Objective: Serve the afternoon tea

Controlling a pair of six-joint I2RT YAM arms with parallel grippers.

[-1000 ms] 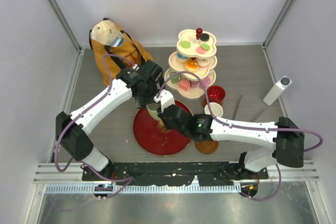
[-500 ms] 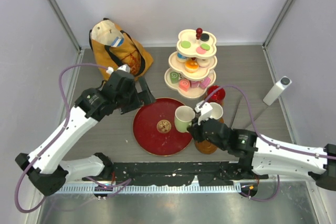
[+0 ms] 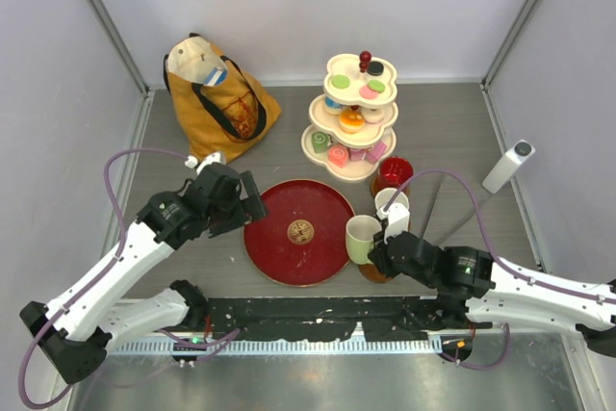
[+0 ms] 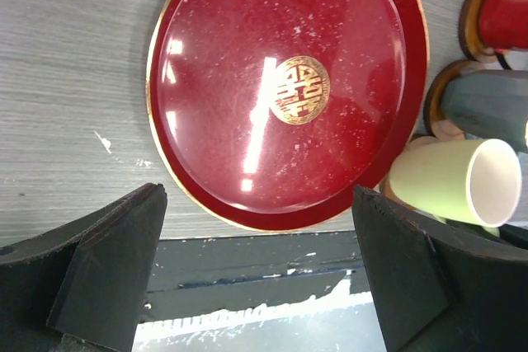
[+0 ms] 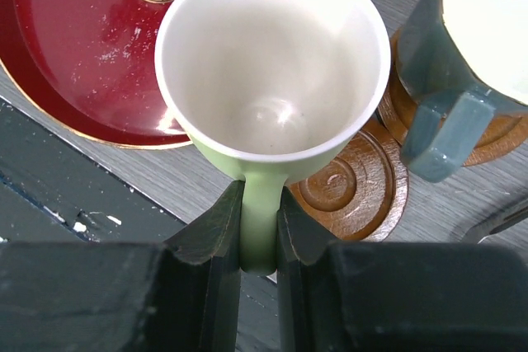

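My right gripper (image 5: 261, 204) is shut on the handle of the pale green mug (image 5: 272, 72), holding it upright above an empty wooden coaster (image 5: 355, 183) just right of the dark-red tray. From above, the green mug (image 3: 363, 238) sits at the tray's right rim with the right gripper (image 3: 380, 255) to the right of it. The grey-blue mug (image 3: 392, 204) and the red mug (image 3: 395, 173) stand on coasters beyond it. Toy pastries fill the three-tier stand (image 3: 351, 117). My left gripper (image 3: 252, 209) is open and empty at the tray's left edge, and its jaws (image 4: 260, 269) stand wide apart.
The round dark-red tray (image 3: 298, 231) lies at centre with nothing on it. The mustard tote bag (image 3: 212, 93) stands at the back left. A white device (image 3: 508, 166) lies at the right. The black base rail runs along the near edge.
My right gripper has carried the green mug from over the tray to the right, over the near coaster. My left arm has drawn back left and toward the near edge.
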